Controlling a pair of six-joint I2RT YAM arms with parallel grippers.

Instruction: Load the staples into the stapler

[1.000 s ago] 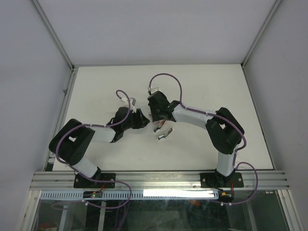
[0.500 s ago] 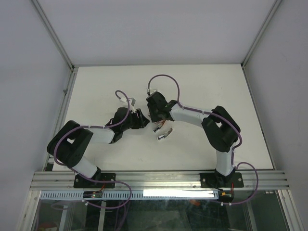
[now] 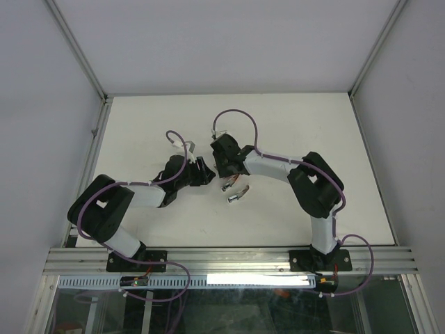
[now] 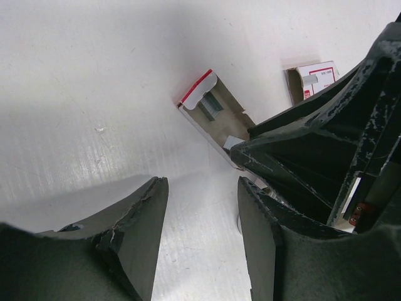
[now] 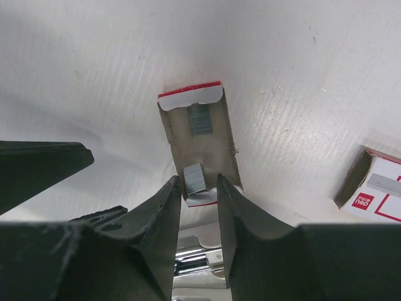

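Note:
The staples' open inner tray (image 5: 195, 128) lies flat on the table, red-and-white at its ends, with two silvery staple strips (image 5: 195, 177) in it. It also shows in the left wrist view (image 4: 212, 111). My right gripper (image 5: 198, 186) points down over the tray's near end, jaws narrowly open on either side of one strip, with a small gap on the right. The stapler (image 5: 202, 258) lies open under my right fingers, chrome inside showing; in the top view it lies (image 3: 237, 194) just in front of the right gripper (image 3: 226, 183). My left gripper (image 4: 200, 191) is open and empty beside it.
The red-and-white outer box sleeve (image 5: 374, 188) lies to the right of the tray; it also shows in the left wrist view (image 4: 315, 79). The two grippers are close together in mid-table, left gripper (image 3: 202, 172) almost touching the right. White walls and metal rails enclose the table.
The right gripper has moved down; the left has stayed at the same height. The right arm's elbow has swung a little to the left. The stapler has not moved.

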